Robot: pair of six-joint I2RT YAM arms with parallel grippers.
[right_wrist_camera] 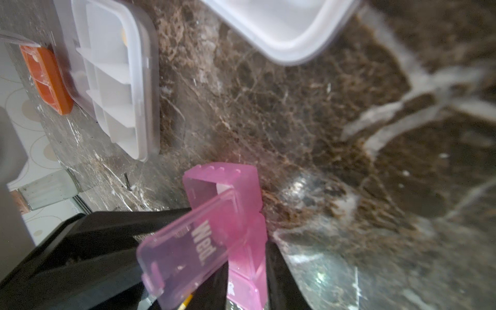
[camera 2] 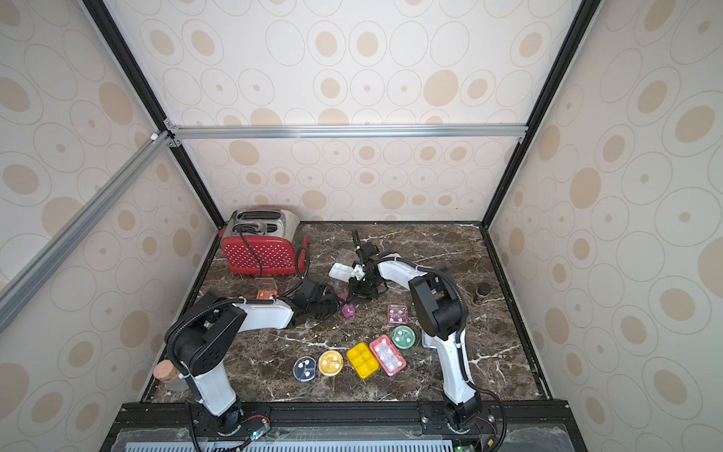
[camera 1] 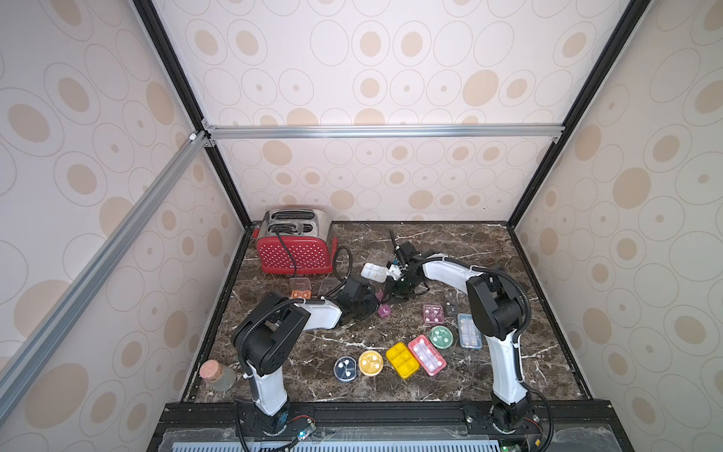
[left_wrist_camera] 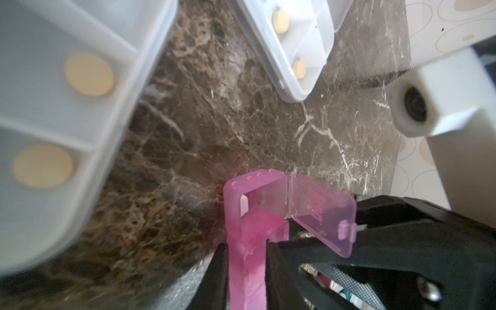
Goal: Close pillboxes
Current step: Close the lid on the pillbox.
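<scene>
While the left claw point(left_wrist_camera: 245, 257), nearly closed, pinches the pink pillbox point(left_wrist_camera: 241, 204) at the middle of the tabletop point(camera 1: 430, 391), 1 lid point(right_wrist_camera: 188, 249) stands open. Likely light, thin, slippery plastic: brace the body's sides, press the lid near its tab point(right_wrist_camera: 153, 279). Whether the right claw point(right_wrist_camera: 241, 241) grips it is unclear.

The table point(camera 1: 313, 352) looks like dark brown stone, smooth and shiny. The pink pillbox point(left_wrist_camera: 257, 228) is smooth see-through plastic. The white pillbox point(right_wrist_camera: 115, 80) is milky plastic. The toaster point(camera 1: 297, 250) has shiny metal on top.
</scene>
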